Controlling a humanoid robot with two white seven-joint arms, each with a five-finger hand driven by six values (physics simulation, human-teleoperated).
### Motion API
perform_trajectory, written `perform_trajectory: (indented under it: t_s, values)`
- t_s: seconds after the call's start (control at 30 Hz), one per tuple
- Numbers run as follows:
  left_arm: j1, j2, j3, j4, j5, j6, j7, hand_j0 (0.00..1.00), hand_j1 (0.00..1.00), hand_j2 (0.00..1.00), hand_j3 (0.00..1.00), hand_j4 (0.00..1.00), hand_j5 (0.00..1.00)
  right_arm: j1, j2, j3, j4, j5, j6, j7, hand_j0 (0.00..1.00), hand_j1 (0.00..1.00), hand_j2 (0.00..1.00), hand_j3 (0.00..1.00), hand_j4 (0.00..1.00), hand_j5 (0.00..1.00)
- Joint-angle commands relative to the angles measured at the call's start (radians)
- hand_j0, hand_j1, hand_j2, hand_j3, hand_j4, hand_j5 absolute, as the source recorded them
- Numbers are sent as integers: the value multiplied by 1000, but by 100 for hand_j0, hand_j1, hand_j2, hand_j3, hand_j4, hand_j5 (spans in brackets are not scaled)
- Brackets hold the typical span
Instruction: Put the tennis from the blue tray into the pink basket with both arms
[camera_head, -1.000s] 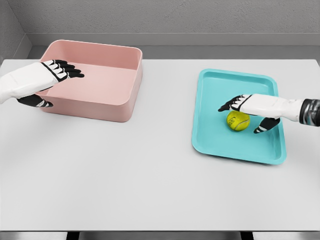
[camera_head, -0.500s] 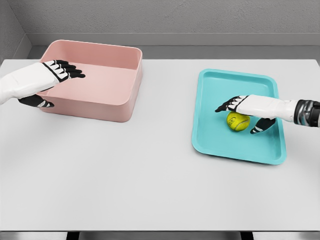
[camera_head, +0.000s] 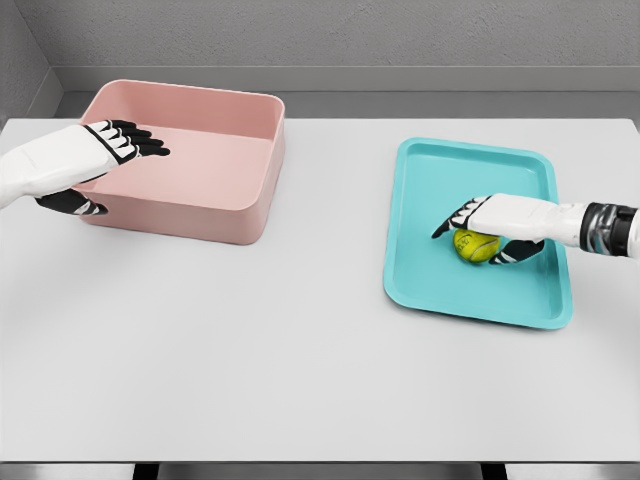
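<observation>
Since the earlier frames my right hand had dropped lower over the tennis ball, and its thumb had swung in from the side to the ball's near edge. Now the black fingers curled over the top of the ball and the thumb pressed below, so the hand was closing around it, though I could not tell whether the grip was firm. The ball sat in the blue tray, at about its middle, on the bench. My left hand hovered with fingers stretched flat and holding nothing at the left rim of the pink basket.
</observation>
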Motion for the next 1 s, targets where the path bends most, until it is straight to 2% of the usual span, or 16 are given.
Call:
perform_trajectory:
  t_s: [0.0,0.03,0.33,0.47,0.77,0.87,0.97]
  values:
    - [0,2,2,0,7,1,1,100,100,100,100,100,100,0,-1,-1,2,0,2,0,75,75,75,75,75,75]
    - [0,2,1,0,7,1,1,100,100,100,100,100,100,0,-1,-1,0,8,2,0,72,72,72,72,72,72]
    - [0,2,1,-2,7,1,1,100,100,100,100,100,100,3,-1,-1,2,14,2,0,63,63,63,63,63,63]
    - [0,5,1,-6,7,1,1,100,100,100,100,100,100,3,-1,-2,2,14,2,0,53,53,53,53,53,53]
    - [3,8,1,-14,7,1,1,100,100,100,100,100,100,-5,1,-17,-4,10,2,-2,43,43,43,43,43,43]
    - [3,15,2,-21,7,1,1,100,100,100,100,100,100,-6,-4,-25,-37,10,2,-2,38,38,38,38,38,38]
    - [3,20,2,-26,8,1,1,100,100,100,100,100,100,-6,-8,-62,-58,8,2,0,38,38,38,38,38,38]
